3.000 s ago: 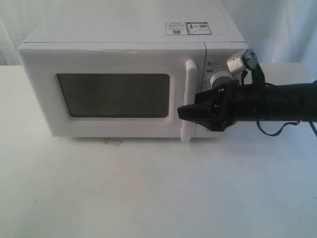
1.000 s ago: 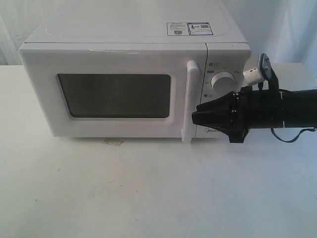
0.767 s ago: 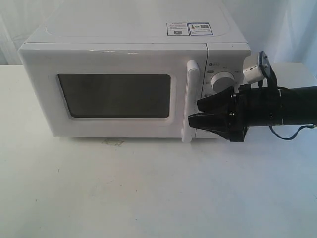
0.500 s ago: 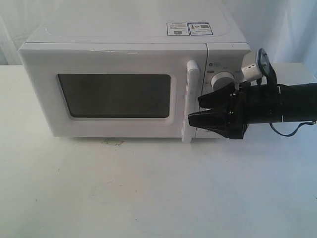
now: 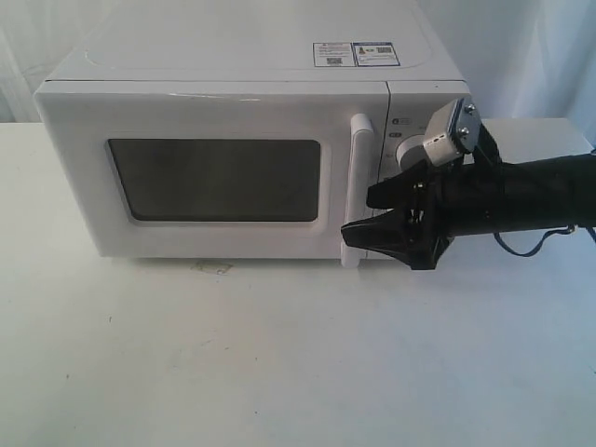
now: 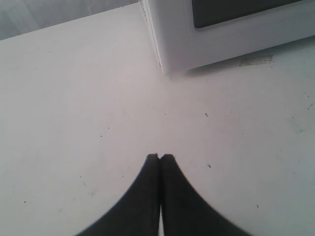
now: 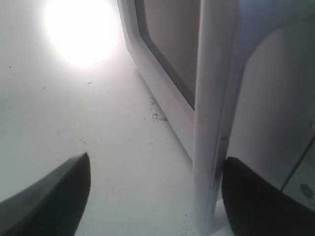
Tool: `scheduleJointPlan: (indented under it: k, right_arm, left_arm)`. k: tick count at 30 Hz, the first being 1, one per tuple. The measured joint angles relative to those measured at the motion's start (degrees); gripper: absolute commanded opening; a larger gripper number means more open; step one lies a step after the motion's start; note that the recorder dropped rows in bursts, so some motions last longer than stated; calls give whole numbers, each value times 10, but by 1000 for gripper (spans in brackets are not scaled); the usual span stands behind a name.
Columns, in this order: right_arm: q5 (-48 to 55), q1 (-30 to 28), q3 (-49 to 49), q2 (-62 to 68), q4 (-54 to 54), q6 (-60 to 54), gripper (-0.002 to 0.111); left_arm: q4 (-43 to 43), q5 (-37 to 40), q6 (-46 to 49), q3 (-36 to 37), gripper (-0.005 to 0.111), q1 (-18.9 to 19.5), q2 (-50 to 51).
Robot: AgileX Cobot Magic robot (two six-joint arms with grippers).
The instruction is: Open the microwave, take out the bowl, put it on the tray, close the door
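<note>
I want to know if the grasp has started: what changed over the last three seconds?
The right tool backed off to the right of the handle, opened its jaws, then moved left again. It now sits open around the handle's lower part, not clamped. The door stayed shut.

The microwave (image 5: pixel 233 56) is white all over, door (image 5: pixel 214 112) and handle (image 5: pixel 355 177) alike, with a dark grey window (image 5: pixel 219 179). Its stickers (image 5: pixel 356 53) are white with dark print (one edged in blue). The right gripper (image 5: pixel 358 214) and left gripper (image 6: pixel 160 157) are black. The surface (image 5: pixel 279 354) is off-white with fine dark specks.
</note>
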Motion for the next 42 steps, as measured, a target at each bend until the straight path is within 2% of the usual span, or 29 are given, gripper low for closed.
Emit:
scheduleJointPlan:
  k: [19, 28, 42]
  right_arm:
    - [-5, 6, 7, 4, 56, 1, 65]
    - [64, -1, -4, 50, 71, 0, 65]
    - [88, -4, -19, 69, 70, 0, 64]
  left_arm:
    - [0, 0, 0, 0, 0, 0, 0]
    - [0, 0, 0, 0, 0, 0, 0]
    - [0, 0, 0, 0, 0, 0, 0]
